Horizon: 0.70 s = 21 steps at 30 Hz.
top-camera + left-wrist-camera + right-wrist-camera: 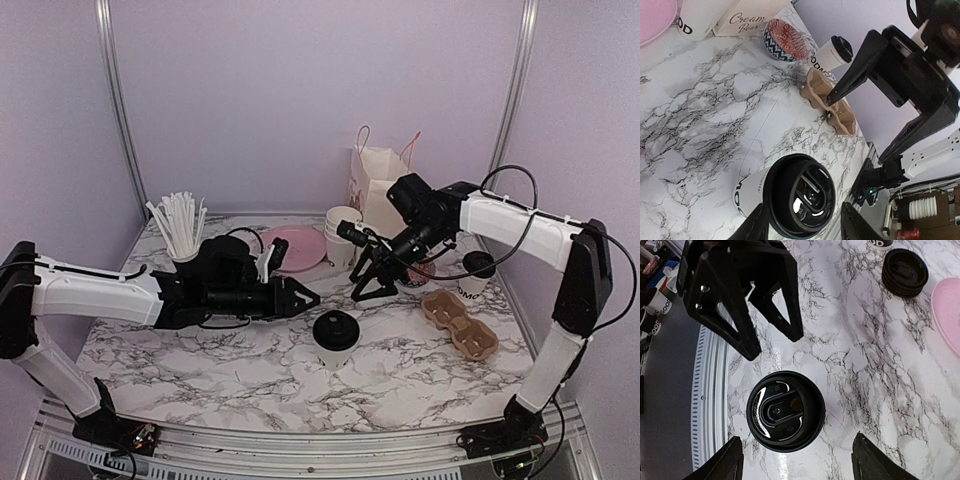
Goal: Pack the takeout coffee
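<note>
One takeout coffee cup (335, 335) stands upright on the marble counter (420, 375), near the middle and toward the front, with its black dome lid (786, 411) pressed on. A second cup (478, 272) waits at the far right, behind the pulp carrier (460, 325). The left gripper (305, 297) sits just beside the middle cup on its left with its jaws parted, gripping nothing. The right gripper (372, 295) hangs above and slightly behind the cup, spread wide and likewise empty, and both wrist views look down on the lid between their own fingers. The cup is probably light and thin-walled, so a hard squeeze would likely dent it or lift the lid. Whether it holds liquid cannot be seen, so it is safest treated as full, top-heavy and kept upright. The best hold is likely on the paper wall just under the lid's rim, where the rolled edge stiffens it and the widening taper wedges against slipping down. The lid is only a press fit and looks a poor place to grip. The carrier looks light too, and may slide as a cup is pushed in.
</note>
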Each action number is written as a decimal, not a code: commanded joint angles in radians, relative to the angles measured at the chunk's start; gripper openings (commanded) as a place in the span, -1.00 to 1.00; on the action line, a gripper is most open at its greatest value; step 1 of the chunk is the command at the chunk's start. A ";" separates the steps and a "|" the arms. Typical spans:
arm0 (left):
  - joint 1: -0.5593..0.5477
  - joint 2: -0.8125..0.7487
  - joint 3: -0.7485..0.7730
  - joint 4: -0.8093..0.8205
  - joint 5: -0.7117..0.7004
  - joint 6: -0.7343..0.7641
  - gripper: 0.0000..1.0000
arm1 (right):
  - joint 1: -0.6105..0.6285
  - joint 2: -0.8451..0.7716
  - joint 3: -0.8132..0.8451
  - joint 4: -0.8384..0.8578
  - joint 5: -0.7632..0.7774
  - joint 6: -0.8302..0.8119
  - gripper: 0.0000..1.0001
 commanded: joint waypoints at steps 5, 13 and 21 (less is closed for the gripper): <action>-0.002 -0.151 0.099 -0.265 -0.245 0.221 0.25 | 0.150 -0.172 -0.129 0.113 0.302 -0.263 0.74; 0.014 -0.249 0.082 -0.340 -0.377 0.257 0.36 | 0.233 -0.062 -0.077 0.122 0.392 -0.278 0.83; 0.020 -0.286 0.053 -0.340 -0.392 0.249 0.37 | 0.262 -0.029 -0.071 0.126 0.420 -0.277 0.79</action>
